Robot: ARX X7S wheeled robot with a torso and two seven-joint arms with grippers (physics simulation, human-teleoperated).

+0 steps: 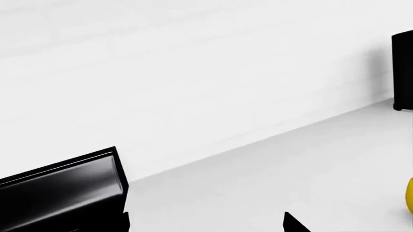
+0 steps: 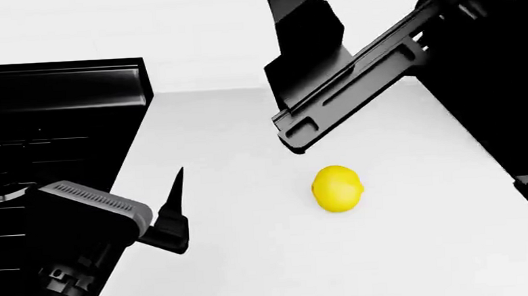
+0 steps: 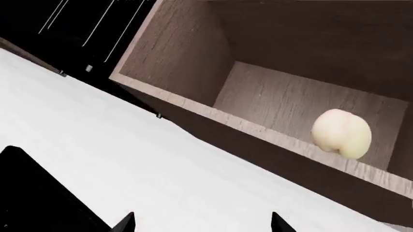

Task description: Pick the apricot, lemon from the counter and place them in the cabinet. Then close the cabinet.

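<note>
The bright yellow lemon (image 2: 336,188) lies on the white counter (image 2: 252,264); the left wrist view catches only its edge (image 1: 409,194). The pale apricot (image 3: 341,133) rests inside the open wooden cabinet (image 3: 284,92), near its front lip. My left gripper (image 1: 206,224) is open and empty, low over the counter to the left of the lemon, with one finger (image 2: 177,193) showing in the head view. My right gripper (image 3: 201,224) is open and empty, facing the cabinet a short way back from the apricot. The right arm (image 2: 360,75) reaches up above the lemon.
A black stove (image 2: 55,132) borders the counter on the left, and its raised back edge (image 1: 65,186) is close to my left gripper. A dark upright object (image 1: 403,72) stands by the white wall. The cabinet's door is out of view.
</note>
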